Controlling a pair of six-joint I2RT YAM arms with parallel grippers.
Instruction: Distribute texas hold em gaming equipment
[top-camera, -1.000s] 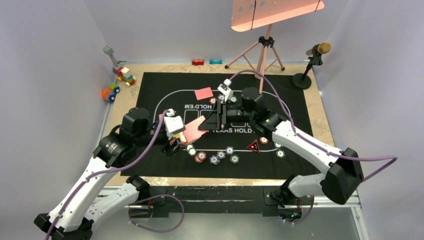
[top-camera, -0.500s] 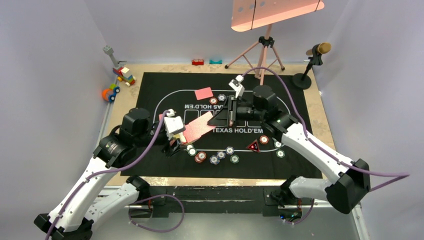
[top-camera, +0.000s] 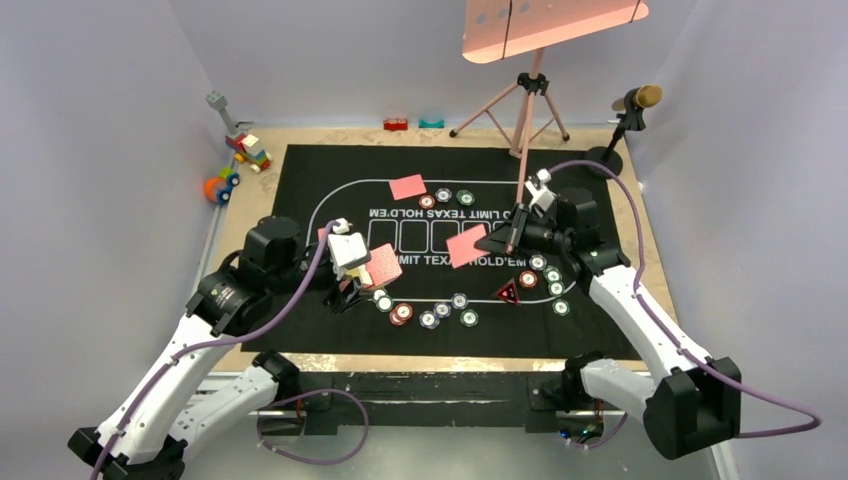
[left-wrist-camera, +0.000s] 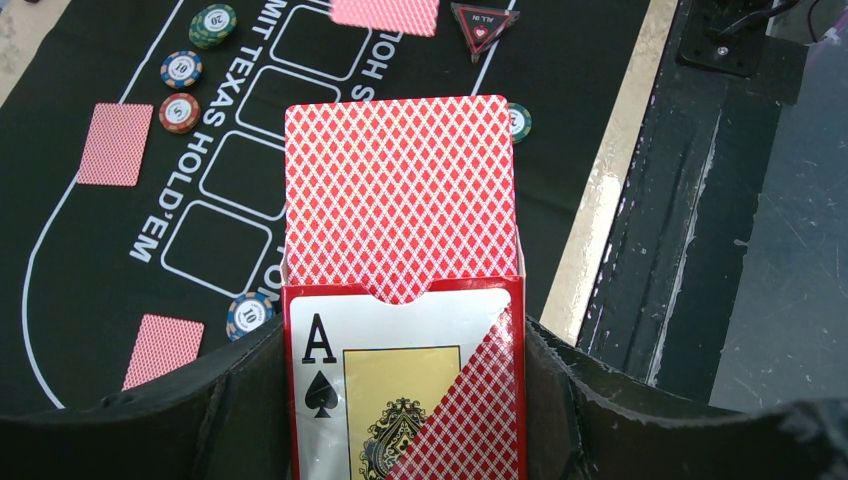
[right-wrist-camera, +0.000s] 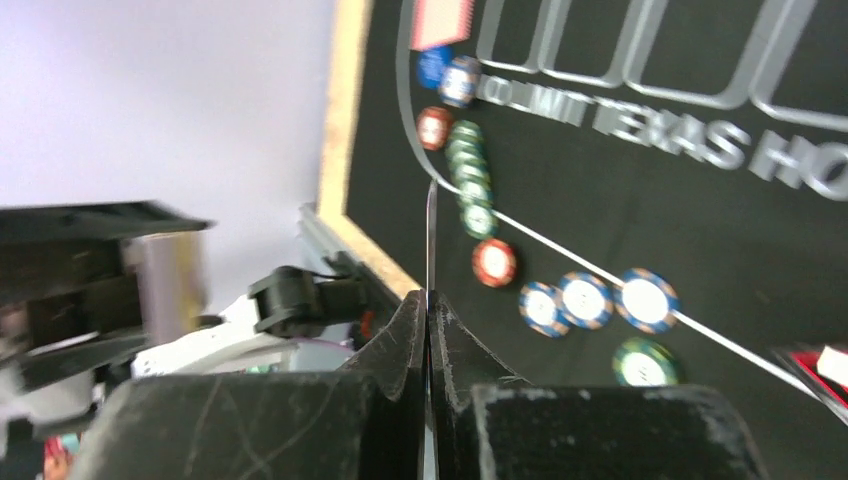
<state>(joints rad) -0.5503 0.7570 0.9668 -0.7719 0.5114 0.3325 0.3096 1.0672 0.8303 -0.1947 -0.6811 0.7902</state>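
Observation:
My left gripper (top-camera: 352, 277) is shut on an open red card box (top-camera: 383, 266), held still above the mat's left side. In the left wrist view the box (left-wrist-camera: 405, 390) sits between the jaws of the left gripper (left-wrist-camera: 405, 400), with pink-backed cards (left-wrist-camera: 400, 190) sticking out of it. Over the mat's right half my right gripper (top-camera: 505, 240) is shut on one playing card (top-camera: 466, 245), seen edge-on (right-wrist-camera: 430, 235) in the right wrist view. Two cards (top-camera: 407, 187) (left-wrist-camera: 162, 348) lie face down on the mat. Several chips (top-camera: 428, 319) and a red triangular marker (top-camera: 508, 293) lie along the near line.
The black printed mat (top-camera: 590, 330) covers most of the table. Toy blocks (top-camera: 247, 150) and a toy car (top-camera: 220, 186) sit at the back left. Behind the mat stand a pink tripod (top-camera: 528, 105), a microphone (top-camera: 628, 115) and two small bricks (top-camera: 397, 124).
My right arm has swung right across the mat, drawing one card away from the box, and its jaws have closed flat on that card. The left arm has not moved.

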